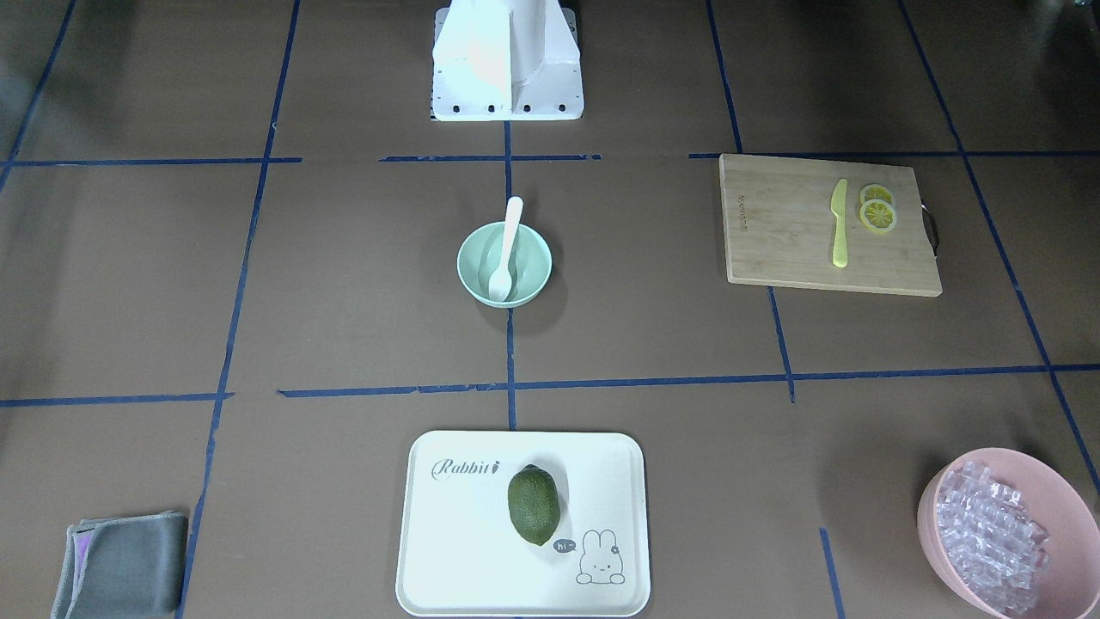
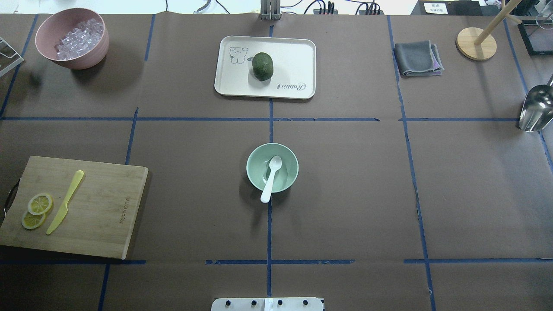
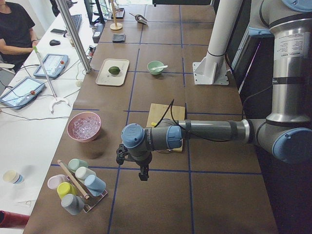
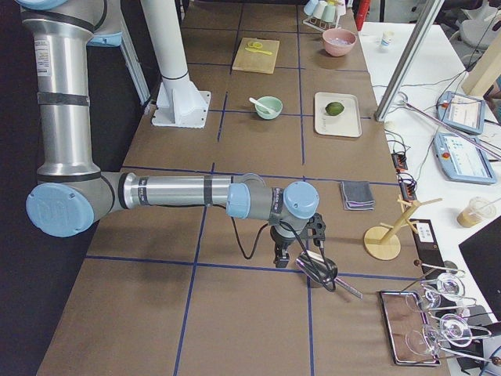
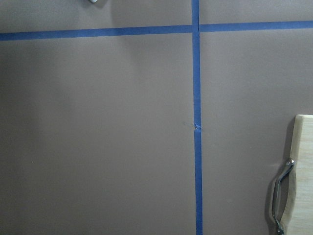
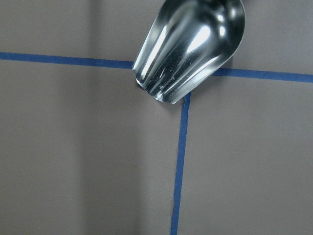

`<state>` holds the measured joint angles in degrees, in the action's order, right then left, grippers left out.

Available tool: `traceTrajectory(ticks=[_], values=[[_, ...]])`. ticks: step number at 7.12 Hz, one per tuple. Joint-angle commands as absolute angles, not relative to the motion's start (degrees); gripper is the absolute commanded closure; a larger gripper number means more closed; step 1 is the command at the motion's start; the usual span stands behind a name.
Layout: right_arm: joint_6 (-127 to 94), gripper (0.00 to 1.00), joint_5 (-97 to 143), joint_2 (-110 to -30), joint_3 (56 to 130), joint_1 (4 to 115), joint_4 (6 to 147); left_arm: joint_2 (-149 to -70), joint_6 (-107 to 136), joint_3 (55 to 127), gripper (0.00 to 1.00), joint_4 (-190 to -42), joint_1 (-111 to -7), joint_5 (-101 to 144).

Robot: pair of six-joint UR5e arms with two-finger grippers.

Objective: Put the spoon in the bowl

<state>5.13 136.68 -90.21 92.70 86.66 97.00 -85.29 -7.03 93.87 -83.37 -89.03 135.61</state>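
Two lemon slices (image 2: 36, 211) and a yellow plastic knife (image 2: 65, 202) lie on the bamboo cutting board (image 2: 103, 207) at the overhead view's left, with the pink bowl (image 2: 80, 60) of clear cubes beyond. At centre, the white spoon (image 2: 271, 176) rests in the mint-green bowl (image 2: 255, 170), scoop down inside and handle leaning on the near rim (its tip juts past the edge). Behind sits a dark green fruit (image 2: 262, 65) on the Rabbit tray (image 2: 293, 56). Further right are a folded grey cloth (image 2: 417, 58) and a steel scoop (image 2: 535, 108). The left gripper (image 3: 142, 173) and right gripper (image 4: 280, 257) hang over the table's ends. Only the side cameras show them, but their fingers are spread.
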Motion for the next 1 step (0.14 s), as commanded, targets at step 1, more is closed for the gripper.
traceTrajectory(ticks=[1], values=[[5.2, 0.00, 136.6, -90.3, 92.5, 86.9, 97.0, -85.2, -7.0, 94.0, 0.00, -83.3, -89.0, 135.6]])
